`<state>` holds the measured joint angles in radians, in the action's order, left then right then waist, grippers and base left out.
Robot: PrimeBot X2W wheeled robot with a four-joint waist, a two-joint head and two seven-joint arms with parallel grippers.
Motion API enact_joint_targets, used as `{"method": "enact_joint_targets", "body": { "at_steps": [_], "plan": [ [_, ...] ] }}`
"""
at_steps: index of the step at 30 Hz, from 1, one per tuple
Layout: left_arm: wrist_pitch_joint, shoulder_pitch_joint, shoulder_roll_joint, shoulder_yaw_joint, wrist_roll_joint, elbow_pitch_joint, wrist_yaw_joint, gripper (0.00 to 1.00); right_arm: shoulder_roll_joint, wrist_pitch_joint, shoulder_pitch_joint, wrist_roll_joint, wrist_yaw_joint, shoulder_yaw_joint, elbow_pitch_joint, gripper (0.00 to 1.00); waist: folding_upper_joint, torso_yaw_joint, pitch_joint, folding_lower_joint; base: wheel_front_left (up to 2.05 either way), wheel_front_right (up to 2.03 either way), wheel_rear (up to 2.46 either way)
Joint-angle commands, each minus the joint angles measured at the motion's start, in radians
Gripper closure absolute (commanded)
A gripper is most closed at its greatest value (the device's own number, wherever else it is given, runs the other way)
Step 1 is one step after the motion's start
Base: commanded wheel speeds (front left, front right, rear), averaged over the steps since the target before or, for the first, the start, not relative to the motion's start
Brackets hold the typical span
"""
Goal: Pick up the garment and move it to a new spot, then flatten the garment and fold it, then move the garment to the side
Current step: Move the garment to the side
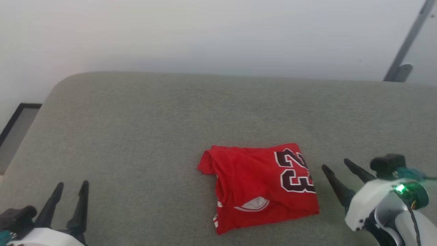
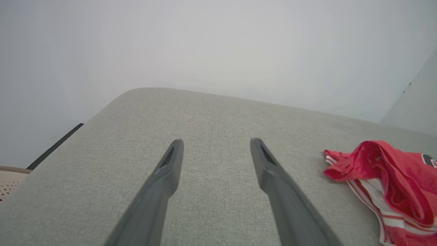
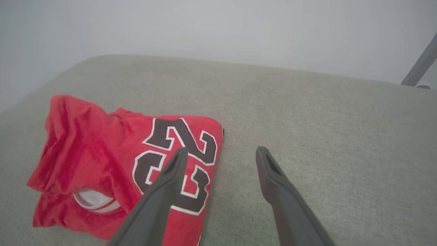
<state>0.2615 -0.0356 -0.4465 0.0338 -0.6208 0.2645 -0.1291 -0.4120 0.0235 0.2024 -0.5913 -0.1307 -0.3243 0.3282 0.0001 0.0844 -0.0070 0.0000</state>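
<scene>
Garment [image 1: 254, 177]: thin bright red jersey fabric, folded into a rough rectangle, with the left end bunched and wrinkled. A dark "23" with a white outline is on the right part, sideways in the head view. White curved trim with red stripes shows at the near edge. It lies mid-width on the grey-green woven upholstered surface [image 1: 136, 130], which has rounded corners, toward the near side. Right jaws wide, empty, just beside the garment's right edge. Left jaws wide, empty, well apart to its left.
</scene>
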Motion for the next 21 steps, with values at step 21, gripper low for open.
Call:
{"method": "enact_joint_targets", "body": {
  "at_steps": [21],
  "plan": [
    [0.004,0.108,0.03,0.088,-0.023,0.025,-0.002,0.0,0.051,0.594,0.205,0.056,0.0,-0.028,0.24,0.0,-0.0001,0.185,0.135,0.0,0.0,0.0,0.0]
  ]
}}
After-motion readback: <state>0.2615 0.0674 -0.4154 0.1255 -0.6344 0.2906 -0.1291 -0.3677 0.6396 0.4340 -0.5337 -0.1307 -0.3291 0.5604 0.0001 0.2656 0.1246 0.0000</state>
